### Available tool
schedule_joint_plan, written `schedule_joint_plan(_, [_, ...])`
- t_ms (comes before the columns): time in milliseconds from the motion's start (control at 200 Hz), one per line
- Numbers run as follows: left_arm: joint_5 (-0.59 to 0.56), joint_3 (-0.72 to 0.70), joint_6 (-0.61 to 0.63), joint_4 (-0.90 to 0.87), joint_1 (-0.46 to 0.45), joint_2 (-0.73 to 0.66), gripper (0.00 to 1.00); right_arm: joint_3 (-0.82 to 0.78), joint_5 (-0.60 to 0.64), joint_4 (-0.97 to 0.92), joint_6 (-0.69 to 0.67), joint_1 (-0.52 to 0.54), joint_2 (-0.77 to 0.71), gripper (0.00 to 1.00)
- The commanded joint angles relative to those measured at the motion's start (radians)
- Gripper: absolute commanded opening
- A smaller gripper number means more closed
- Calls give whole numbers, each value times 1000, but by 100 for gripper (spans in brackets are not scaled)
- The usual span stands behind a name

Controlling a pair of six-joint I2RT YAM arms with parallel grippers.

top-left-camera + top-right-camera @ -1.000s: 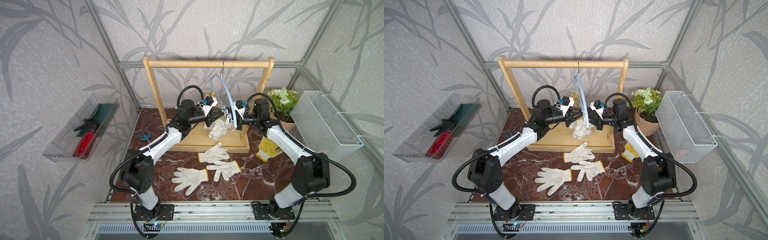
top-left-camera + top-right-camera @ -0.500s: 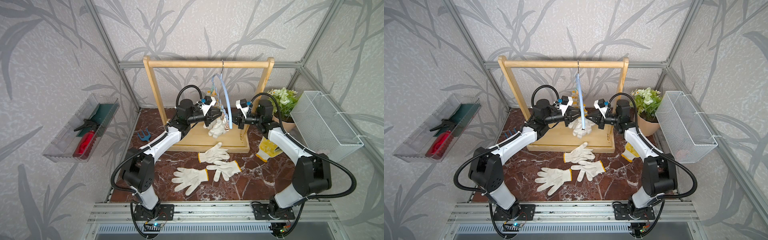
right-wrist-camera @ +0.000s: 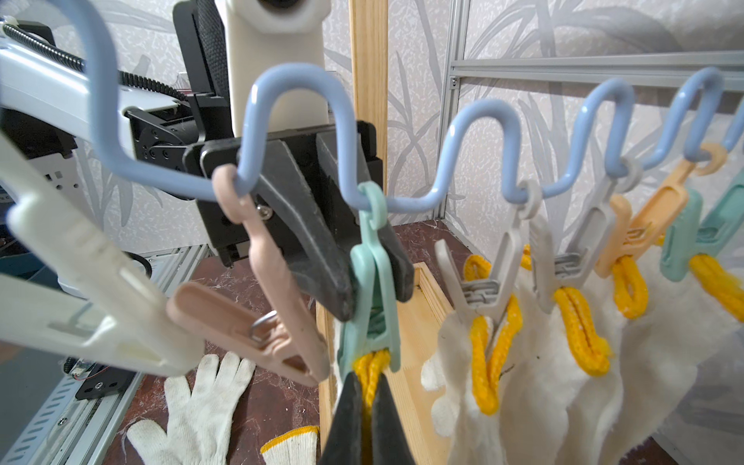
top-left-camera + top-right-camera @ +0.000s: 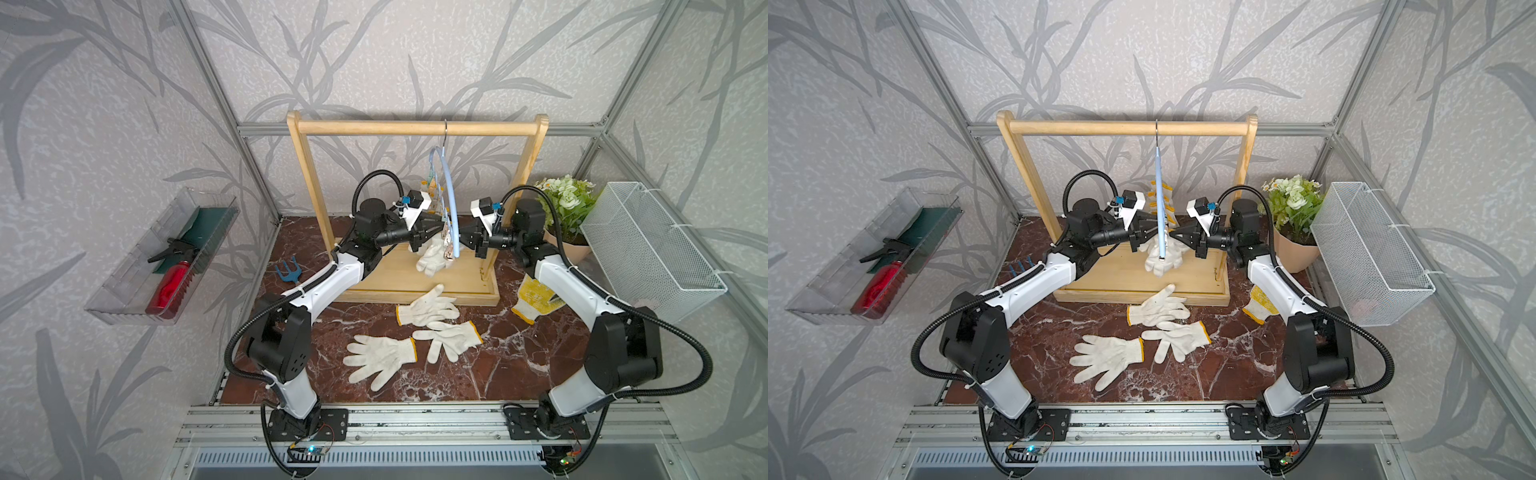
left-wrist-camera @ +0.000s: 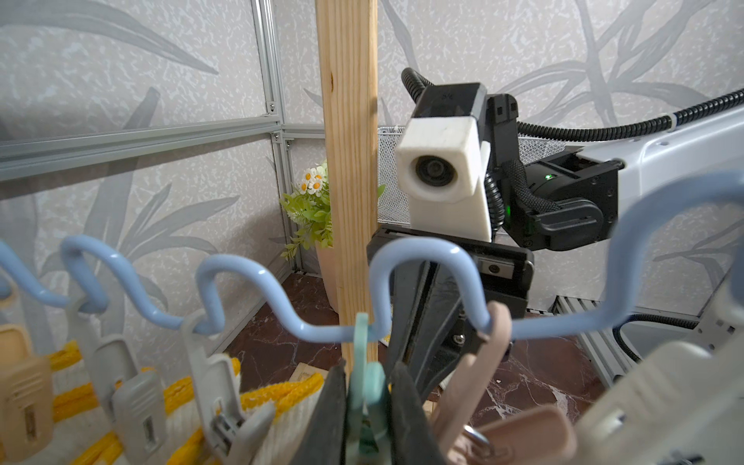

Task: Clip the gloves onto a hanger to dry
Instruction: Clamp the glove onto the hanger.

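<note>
Beneath rack point(image 4: 415, 128): left jaws clamp teal clip point(image 3: 372, 282), right jaws seemingly clamp glove point(image 3: 368, 364) below.

Top views high, frontal; wrist views close, opposed, sharing hanger point(image 5: 420, 244).

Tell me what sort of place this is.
Most likely a robot test cell dressed as a laundry corner: wallpapered panels in an aluminium frame, two arms bolted to a rail, and a wooden rack carrying a clip hanger, with work gloves lying below.
</note>
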Motion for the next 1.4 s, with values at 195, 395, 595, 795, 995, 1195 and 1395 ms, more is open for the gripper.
schedule_joint_plan(195, [-17,-17,-3,-27,-9,20,0,-8,-30,71,32,14,-38,0])
schedule_joint_plan(395, [-26,-17,-25,-9,-8,16,10,-19,-13,76,38,19,-35,0])
schedule_joint_plan(595, [-63,-52,-13,-21,-5,-29,38,-51,33,85,52,18,-37,8])
schedule_joint_plan(795, [-131,-91,46,-106,1,-107,49,-95,100,88,61,13,-60,33])
schedule_joint_plan(995, [-214,-150,80,-155,5,-173,55,-196,230,82,86,5,-123,50])
schedule_joint_plan(1195, [-306,-234,106,-206,11,-239,57,-344,437,32,132,6,-229,56])
schedule_joint_plan(1395, [-493,-382,87,-257,13,-308,58,-516,541,42,244,33,-321,56])
